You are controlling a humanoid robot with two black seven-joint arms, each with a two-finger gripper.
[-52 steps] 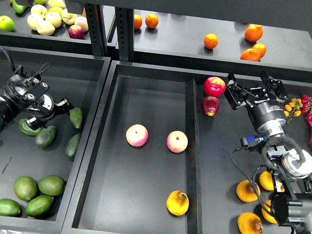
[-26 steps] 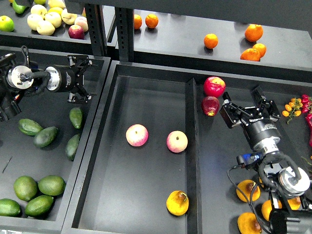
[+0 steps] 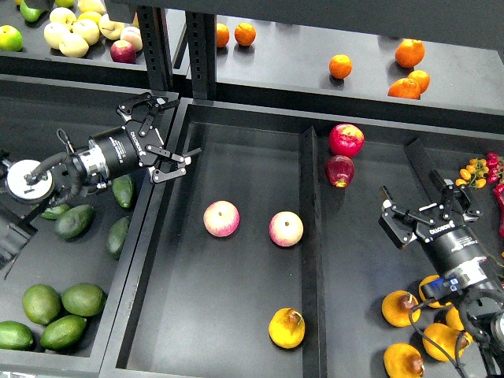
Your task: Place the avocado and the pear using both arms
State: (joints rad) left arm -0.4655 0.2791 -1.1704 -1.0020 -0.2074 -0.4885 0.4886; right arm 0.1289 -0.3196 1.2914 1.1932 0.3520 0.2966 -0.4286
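Observation:
Several dark green avocados lie in the left bin, among them one [image 3: 122, 190] by the bin's right wall and one [image 3: 73, 220] further left. A yellow-orange pear [image 3: 287, 327] with a brown blotch lies at the front of the middle tray [image 3: 236, 150]. More pears [image 3: 400, 309] lie at the front right. My left gripper [image 3: 169, 130] is open and empty, over the wall between the left bin and the middle tray, above the avocados. My right gripper [image 3: 413, 195] is open and empty, over the right bin, above the pears there.
Two pink-and-yellow apples [image 3: 221, 218] [image 3: 286, 228] lie mid-tray. Two red apples [image 3: 346, 139] sit at the right bin's back. Round green fruits [image 3: 63, 315] lie at the front left. Oranges [image 3: 409, 53] and pale apples [image 3: 75, 31] are on the back shelf.
My left gripper has swung from low in the left bin up and right to the bin's right wall. My right gripper has drawn back toward the front right. No fruit moved.

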